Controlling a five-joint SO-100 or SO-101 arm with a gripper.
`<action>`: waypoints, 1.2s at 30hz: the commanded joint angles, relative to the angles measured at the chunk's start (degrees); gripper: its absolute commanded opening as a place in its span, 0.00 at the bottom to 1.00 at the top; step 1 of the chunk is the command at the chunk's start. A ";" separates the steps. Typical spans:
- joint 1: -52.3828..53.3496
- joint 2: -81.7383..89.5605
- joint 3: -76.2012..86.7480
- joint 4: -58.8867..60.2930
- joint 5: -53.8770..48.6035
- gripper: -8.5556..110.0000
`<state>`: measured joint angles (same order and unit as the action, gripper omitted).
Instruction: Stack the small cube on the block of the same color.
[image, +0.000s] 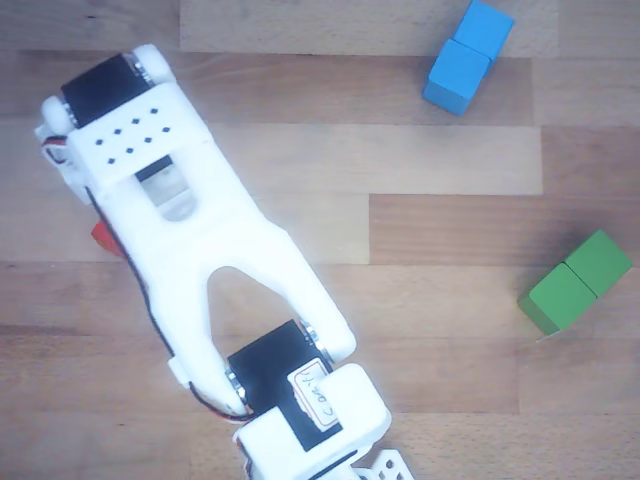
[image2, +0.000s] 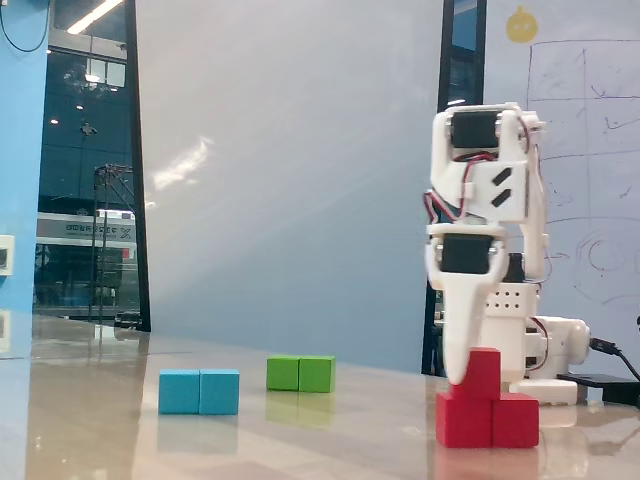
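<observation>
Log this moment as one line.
small cube on red block | claw beside cube, grip unclear | blue block, green block untouched
</observation>
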<state>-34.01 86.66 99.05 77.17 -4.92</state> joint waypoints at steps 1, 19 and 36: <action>4.66 1.85 -1.23 0.35 -0.35 0.27; 33.66 2.20 -1.58 -0.70 -0.18 0.28; 34.72 7.82 -0.97 -0.62 0.26 0.27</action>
<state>0.26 87.98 99.05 77.17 -4.92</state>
